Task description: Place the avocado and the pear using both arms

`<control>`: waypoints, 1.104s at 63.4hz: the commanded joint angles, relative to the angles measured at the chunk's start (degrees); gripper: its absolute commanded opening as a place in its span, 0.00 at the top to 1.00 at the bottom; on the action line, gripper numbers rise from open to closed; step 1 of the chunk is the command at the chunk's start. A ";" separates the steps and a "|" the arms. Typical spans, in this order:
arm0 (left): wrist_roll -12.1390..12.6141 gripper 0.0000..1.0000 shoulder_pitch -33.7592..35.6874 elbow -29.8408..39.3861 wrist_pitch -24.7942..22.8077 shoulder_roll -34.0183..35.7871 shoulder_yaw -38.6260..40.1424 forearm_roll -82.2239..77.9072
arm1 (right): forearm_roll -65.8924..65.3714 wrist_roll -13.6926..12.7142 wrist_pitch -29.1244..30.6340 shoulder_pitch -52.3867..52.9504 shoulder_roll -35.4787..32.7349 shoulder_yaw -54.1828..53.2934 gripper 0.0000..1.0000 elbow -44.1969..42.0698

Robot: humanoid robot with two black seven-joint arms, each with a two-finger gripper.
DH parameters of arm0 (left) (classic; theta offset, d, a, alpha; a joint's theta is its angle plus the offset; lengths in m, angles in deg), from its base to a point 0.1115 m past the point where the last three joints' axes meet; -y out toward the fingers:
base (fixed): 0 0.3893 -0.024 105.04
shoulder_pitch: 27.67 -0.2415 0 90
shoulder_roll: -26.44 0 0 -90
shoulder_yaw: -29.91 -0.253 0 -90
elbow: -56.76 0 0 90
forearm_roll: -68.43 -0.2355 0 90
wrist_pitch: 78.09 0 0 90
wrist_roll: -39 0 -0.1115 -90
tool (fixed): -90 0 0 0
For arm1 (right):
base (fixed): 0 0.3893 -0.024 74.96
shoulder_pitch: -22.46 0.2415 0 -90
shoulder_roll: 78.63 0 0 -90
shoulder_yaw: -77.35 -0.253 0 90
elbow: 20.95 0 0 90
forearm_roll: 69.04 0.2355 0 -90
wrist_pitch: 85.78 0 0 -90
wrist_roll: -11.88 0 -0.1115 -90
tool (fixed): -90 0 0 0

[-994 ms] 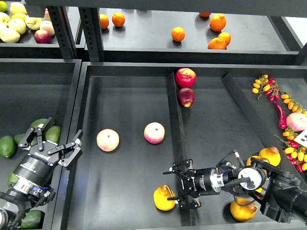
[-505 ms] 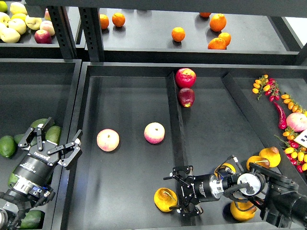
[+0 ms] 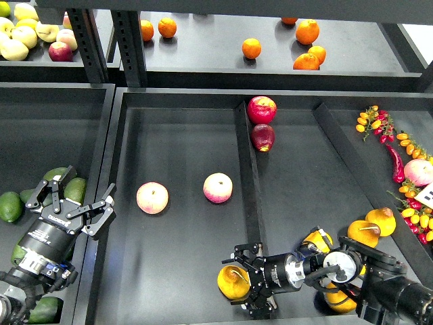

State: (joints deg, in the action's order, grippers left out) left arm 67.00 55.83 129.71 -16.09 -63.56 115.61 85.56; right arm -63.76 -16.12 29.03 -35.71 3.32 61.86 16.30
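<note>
A yellow-orange pear (image 3: 230, 283) with a brown patch lies at the front of the middle bin, left of the divider. My right gripper (image 3: 243, 282) is open, level with the pear, one finger above and one below its right side. I cannot tell if they touch it. Dark green avocados (image 3: 9, 206) lie in the left bin. My left gripper (image 3: 72, 202) is open and empty, over the wall between the left and middle bins, with two avocados (image 3: 76, 189) just behind it.
Two pink-cream fruits (image 3: 152, 198) (image 3: 218, 187) lie in the middle bin. Two red apples (image 3: 262, 110) sit by the divider (image 3: 247, 169). More pears (image 3: 363, 233) lie by my right arm. Oranges (image 3: 251, 48) are on the upper shelf and peppers (image 3: 396, 162) at right.
My right gripper has moved left and down across the divider, its fingers now either side of the pear. The pear has hardly moved. My left arm has not moved.
</note>
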 commanded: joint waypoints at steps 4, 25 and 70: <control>0.00 0.01 0.00 0.00 0.00 0.00 -0.01 0.00 | -0.01 0.00 -0.02 0.08 0.67 -0.33 0.16 -1.30; 0.00 0.01 0.00 0.00 0.00 0.00 -0.01 0.00 | -0.01 0.00 -0.11 0.08 -0.03 -0.33 0.19 -1.83; 0.00 0.01 0.00 0.00 0.00 0.00 -0.01 0.00 | 0.52 0.00 -0.55 0.17 0.50 -1.83 0.55 -2.71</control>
State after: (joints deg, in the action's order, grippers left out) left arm 67.00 55.83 129.74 -16.09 -63.56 115.60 85.56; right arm -63.38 -16.11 28.32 -35.56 3.82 60.21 13.44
